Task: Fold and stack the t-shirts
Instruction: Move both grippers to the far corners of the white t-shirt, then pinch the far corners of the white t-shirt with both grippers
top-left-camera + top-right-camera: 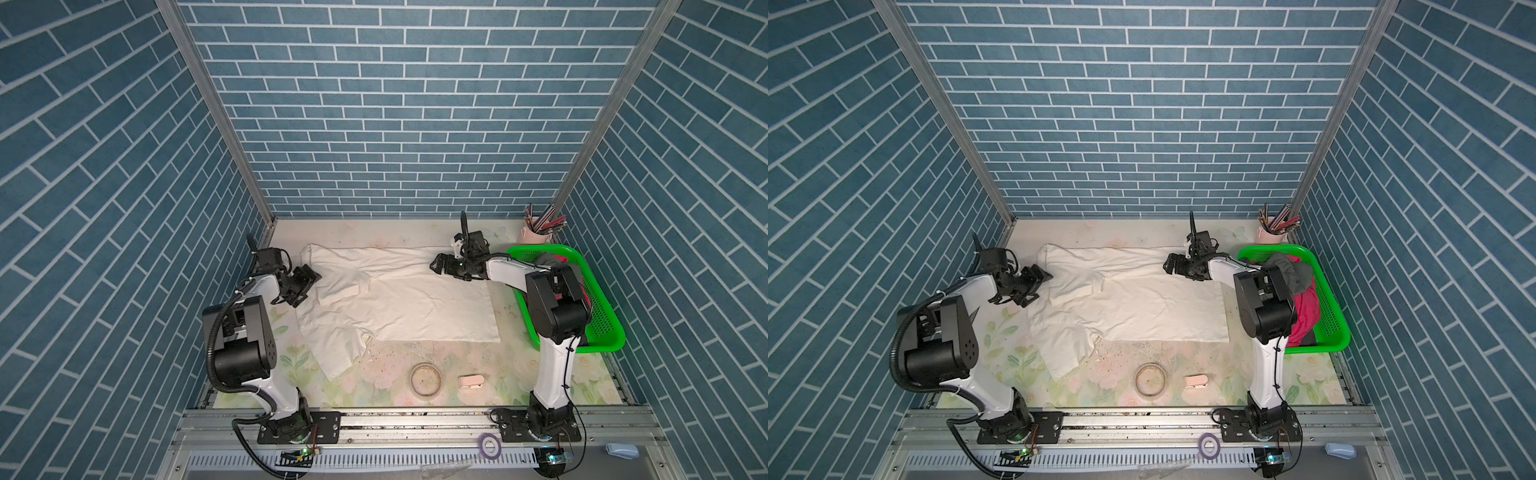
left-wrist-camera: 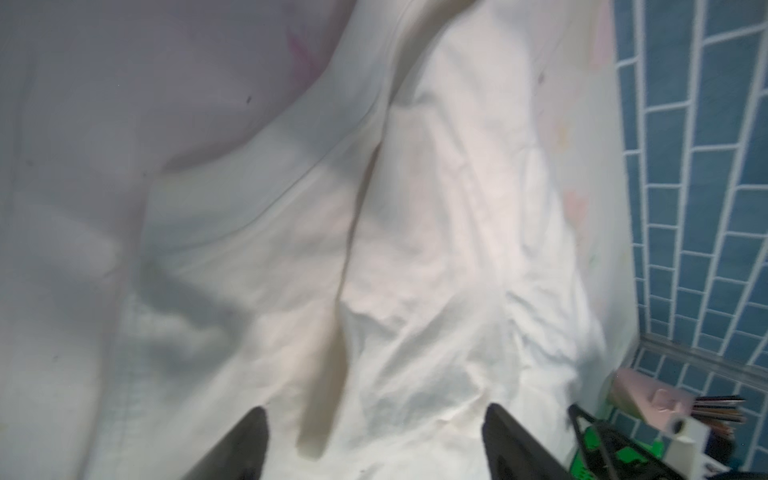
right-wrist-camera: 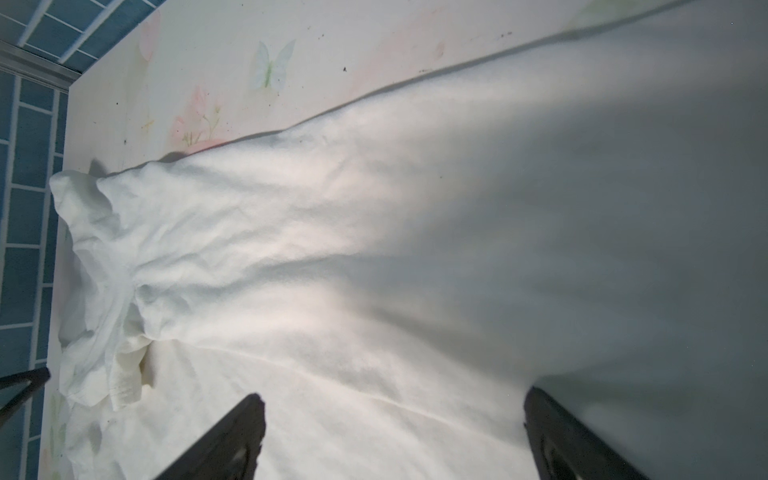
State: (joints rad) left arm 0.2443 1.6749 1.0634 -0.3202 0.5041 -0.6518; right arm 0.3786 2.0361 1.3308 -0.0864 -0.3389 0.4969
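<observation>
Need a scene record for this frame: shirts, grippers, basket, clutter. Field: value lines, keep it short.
shirt_out: cream t-shirt, spread mostly flat, sleeve end rumpled on the left
left gripper: open, at the shirt's left edge, holding nothing
right gripper: open, over the shirt's far edge, holding nothing
basket: green basket at right, holding a dark grey t-shirt and a magenta t-shirt, both unfolded
folded_stack: none visible
clutter: pencil cup in the far right corner; ring and pink object near the front
</observation>
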